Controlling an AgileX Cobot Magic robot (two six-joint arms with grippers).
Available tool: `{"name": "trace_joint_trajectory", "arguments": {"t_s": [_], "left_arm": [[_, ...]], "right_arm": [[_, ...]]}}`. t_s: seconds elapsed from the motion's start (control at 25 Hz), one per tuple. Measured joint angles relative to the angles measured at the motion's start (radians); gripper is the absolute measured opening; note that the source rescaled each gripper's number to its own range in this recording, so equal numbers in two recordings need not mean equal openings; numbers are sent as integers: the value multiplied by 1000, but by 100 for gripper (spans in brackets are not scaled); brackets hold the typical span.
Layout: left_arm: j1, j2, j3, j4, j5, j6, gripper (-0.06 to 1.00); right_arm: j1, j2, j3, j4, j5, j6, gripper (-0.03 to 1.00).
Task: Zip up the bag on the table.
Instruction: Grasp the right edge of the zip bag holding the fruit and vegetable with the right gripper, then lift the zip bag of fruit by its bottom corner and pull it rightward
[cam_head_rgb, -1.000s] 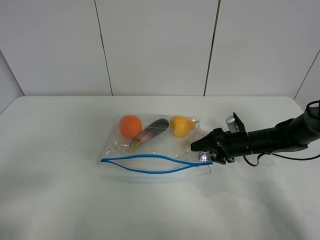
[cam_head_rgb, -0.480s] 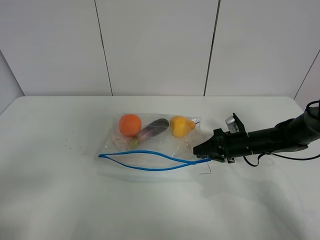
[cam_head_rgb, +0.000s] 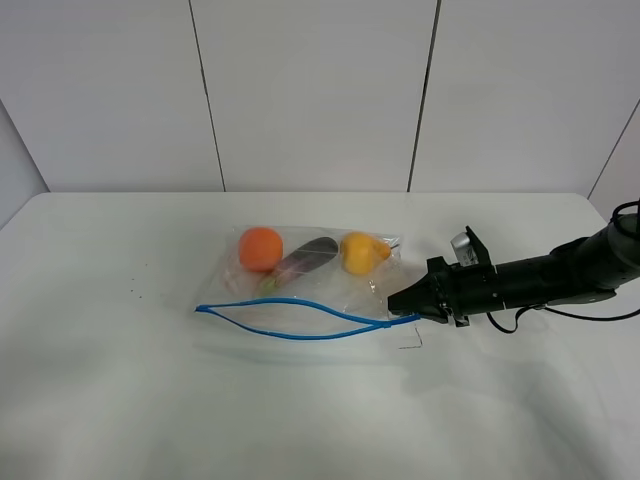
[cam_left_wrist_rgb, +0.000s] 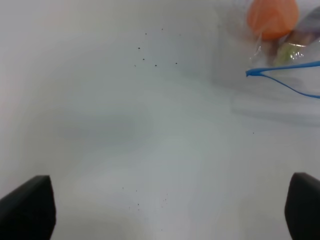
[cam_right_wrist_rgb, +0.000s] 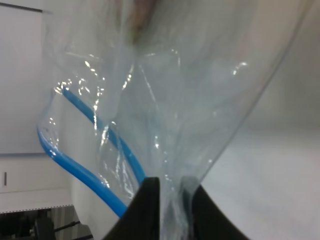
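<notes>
the bag (cam_head_rgb: 310, 285) lies mid-table (cam_head_rgb: 120, 400), its gaping blue zipper strip (cam_head_rgb: 300, 337) running 9 to 3. the right gripper (cam_head_rgb: 400, 303) is clamped on its 3 o'clock corner. the left gripper (cam_left_wrist_rgb: 165, 207), jaws apart, hangs well clear.

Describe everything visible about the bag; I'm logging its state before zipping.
The bag is clear, crinkly plastic, lying on the white table. Its blue zipper strip gapes open along the near edge. An orange, a purple eggplant and a yellow pear sit inside at the far side. The right pincer is shut on its right corner.
</notes>
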Motion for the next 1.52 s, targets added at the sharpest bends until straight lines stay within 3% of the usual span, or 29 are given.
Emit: {"name": "trace_joint_trajectory", "arguments": {"t_s": [0.8,1.16,1.52], "left_arm": [[0,0,0,0,0,0,100],[0,0,0,0,0,0,100],[0,0,0,-7,0,0,100]], "right_arm": [[0,0,0,-7,-12,-5,3],[0,0,0,-7,91,32,2],[0,-4,0,4,102,76,0]]}}
